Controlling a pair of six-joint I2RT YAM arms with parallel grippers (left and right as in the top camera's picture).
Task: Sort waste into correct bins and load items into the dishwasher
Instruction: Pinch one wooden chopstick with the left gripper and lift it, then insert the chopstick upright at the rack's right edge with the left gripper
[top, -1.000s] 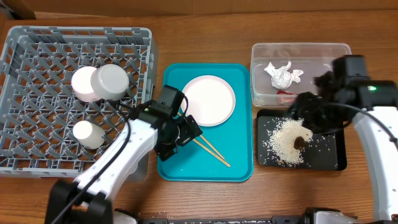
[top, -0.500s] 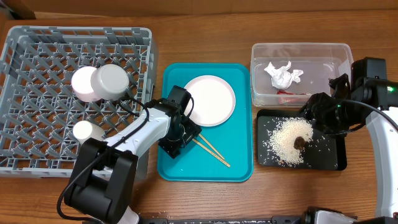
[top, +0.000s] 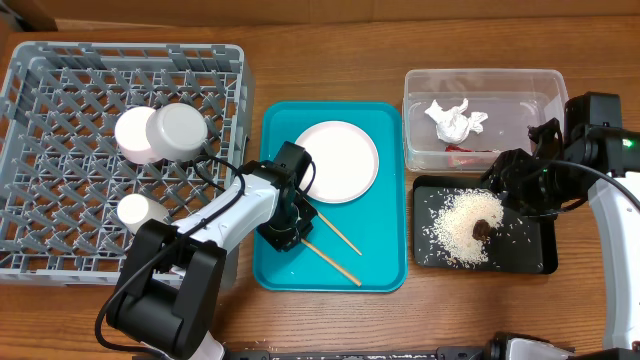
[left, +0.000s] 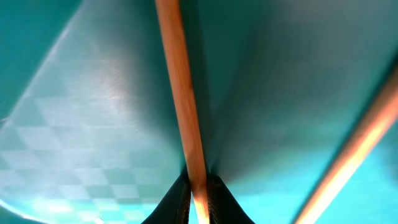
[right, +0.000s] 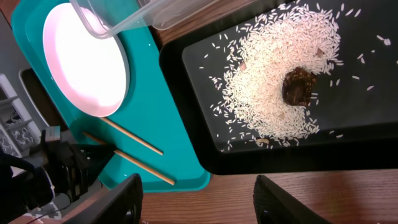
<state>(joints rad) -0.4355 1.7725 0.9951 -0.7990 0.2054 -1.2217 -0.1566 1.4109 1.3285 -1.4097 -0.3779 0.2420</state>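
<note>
Picking chopstick (left: 184, 112) off tray (top: 388, 210), left fingers (left: 175, 202) clenched on it, right fingers (right: 115, 202) spread empty; next, level lift toward upper-left rack (top: 60, 200).

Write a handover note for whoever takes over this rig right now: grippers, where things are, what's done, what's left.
Left gripper: shut on one chopstick, low over the teal tray.
Right gripper: open, empty, above the black tray.
Done: two bowls and cup in the rack; napkin and red wrapper in the clear tub; rice and brown lump on the black tray.
Left: that chopstick, the other chopstick and the plate, all on the teal tray, go to the rack.
</note>
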